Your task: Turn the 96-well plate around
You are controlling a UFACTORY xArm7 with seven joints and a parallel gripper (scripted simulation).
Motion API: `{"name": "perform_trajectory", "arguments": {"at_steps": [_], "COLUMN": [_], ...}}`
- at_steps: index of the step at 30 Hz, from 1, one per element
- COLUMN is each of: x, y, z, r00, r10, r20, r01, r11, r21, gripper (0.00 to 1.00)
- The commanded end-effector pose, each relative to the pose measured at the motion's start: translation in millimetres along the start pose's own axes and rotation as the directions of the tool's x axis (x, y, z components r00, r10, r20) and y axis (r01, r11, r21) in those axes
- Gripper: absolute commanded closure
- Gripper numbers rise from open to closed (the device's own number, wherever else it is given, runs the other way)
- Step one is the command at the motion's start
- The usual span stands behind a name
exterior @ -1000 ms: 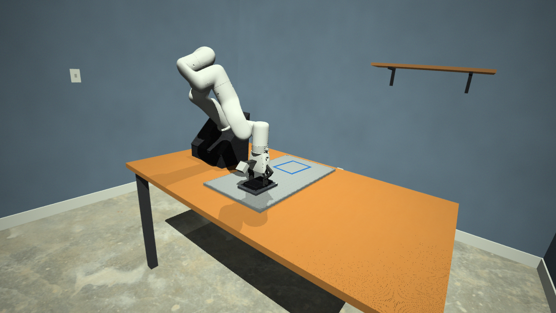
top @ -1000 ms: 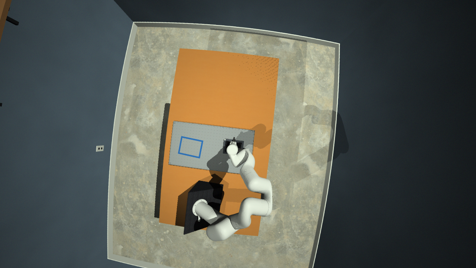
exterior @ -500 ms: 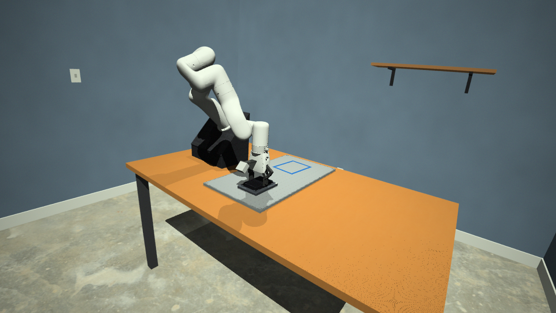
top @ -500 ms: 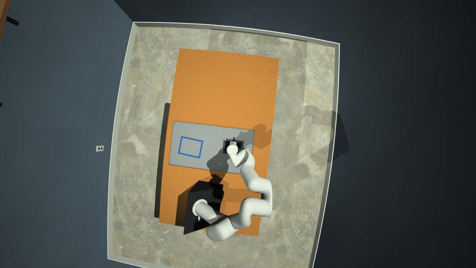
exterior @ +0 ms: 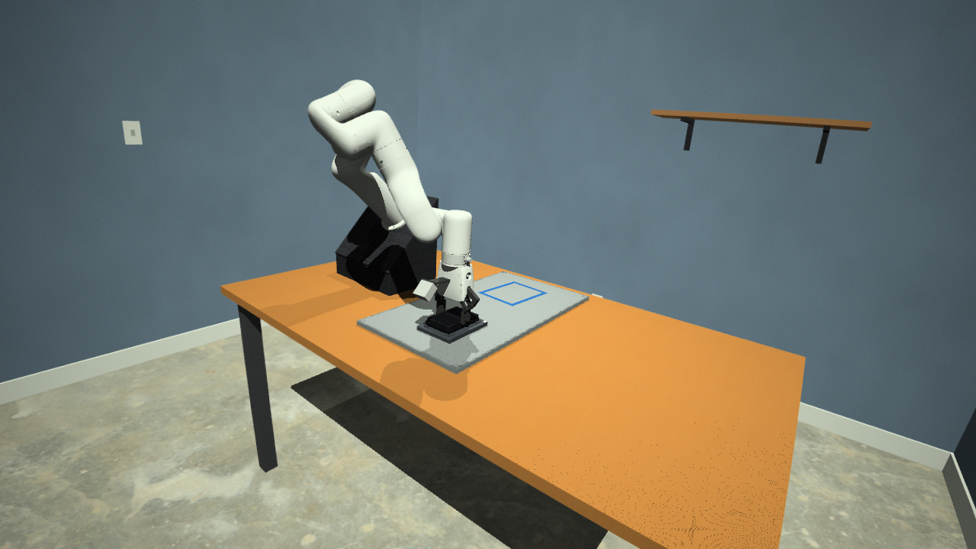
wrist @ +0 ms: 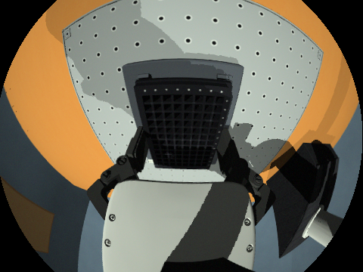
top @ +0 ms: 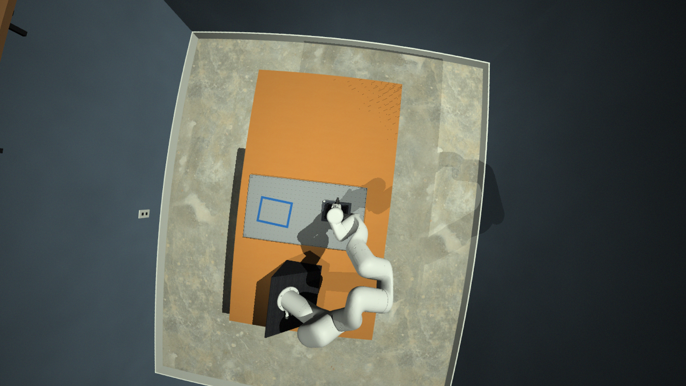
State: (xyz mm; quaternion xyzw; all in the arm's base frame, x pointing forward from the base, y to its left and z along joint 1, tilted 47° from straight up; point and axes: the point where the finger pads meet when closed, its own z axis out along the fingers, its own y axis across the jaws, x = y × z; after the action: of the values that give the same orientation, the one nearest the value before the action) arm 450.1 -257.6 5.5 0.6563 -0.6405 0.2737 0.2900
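Plate (wrist: 183, 123) was clamped in my claw (wrist: 183, 156), at or barely above the nest (wrist: 183, 69); blue outline (top: 274, 211) to its left sat unused. Half-turn and reseat looked still ahead.

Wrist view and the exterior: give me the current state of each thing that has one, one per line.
Tool: shut on the 96-well plate, gripping its two long sides.
96-well plate: wells up, held, over the plate nest N1; whether lifted, cannot tell.
Plate nest N1: rim showing around the plate.
Bench spot B1: nothing inside the blue outline.
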Motion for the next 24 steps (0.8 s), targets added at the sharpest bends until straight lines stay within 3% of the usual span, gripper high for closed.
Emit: {"name": "perform_trajectory", "arguments": {"at_steps": [1,24], "x": [-2.6,-2.6], "y": [-1.8,-1.8], "z": [-5.0,-13.7], "r00": [1.000,1.000], "r10": [-0.003,-0.004], "r20": [0.003,0.003], "r01": [0.003,0.003], "r11": [1.000,1.000], "r21": [0.005,0.005], "gripper": [1.00,1.00]}}
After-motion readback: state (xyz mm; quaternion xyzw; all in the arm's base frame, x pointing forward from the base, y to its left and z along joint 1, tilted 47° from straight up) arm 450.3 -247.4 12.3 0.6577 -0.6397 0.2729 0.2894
